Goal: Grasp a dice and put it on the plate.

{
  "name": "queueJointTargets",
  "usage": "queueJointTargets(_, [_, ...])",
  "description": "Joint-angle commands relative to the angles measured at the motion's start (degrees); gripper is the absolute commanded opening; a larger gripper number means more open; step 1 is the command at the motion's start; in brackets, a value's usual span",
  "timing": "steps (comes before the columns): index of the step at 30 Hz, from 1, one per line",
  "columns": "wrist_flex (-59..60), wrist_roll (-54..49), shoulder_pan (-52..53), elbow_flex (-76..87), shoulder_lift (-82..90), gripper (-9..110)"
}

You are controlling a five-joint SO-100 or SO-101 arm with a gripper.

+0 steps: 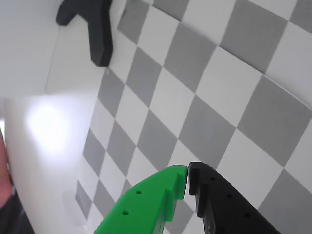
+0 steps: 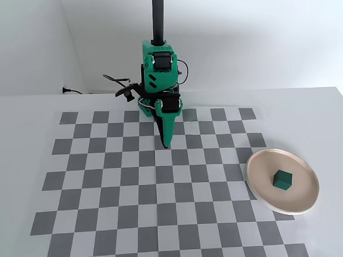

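A small dark green dice (image 2: 283, 179) rests on the round pinkish-beige plate (image 2: 258, 169) at the right of the checkered mat in the fixed view. My gripper (image 2: 166, 143) hangs tip-down over the mat's far middle, folded close to the arm's base and well left of the plate. In the wrist view the gripper (image 1: 188, 171) shows a bright green finger (image 1: 146, 204) and a black finger (image 1: 224, 204) with tips touching and nothing between them. Dice and plate are out of the wrist view.
The grey-and-white checkered mat (image 2: 134, 192) covers the white table. A black post and the green arm base (image 2: 159, 66) stand at the back with cables beside them. A black bracket (image 1: 95, 24) lies at the top left of the wrist view, by the mat's edge.
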Motion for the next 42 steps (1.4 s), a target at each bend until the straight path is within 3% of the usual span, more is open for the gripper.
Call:
queueJointTargets(1, [3.08,7.21,-0.09,-1.14,0.44,-2])
queueJointTargets(5, [6.24,17.14,1.41,-1.14,0.35,5])
queueJointTargets(9, [6.06,21.18,3.78,0.26,0.44,-2])
queueJointTargets(21, [3.08,15.29,5.36,7.65,0.53,-4])
queueJointTargets(42, [3.08,15.73,5.36,7.65,0.53,-4])
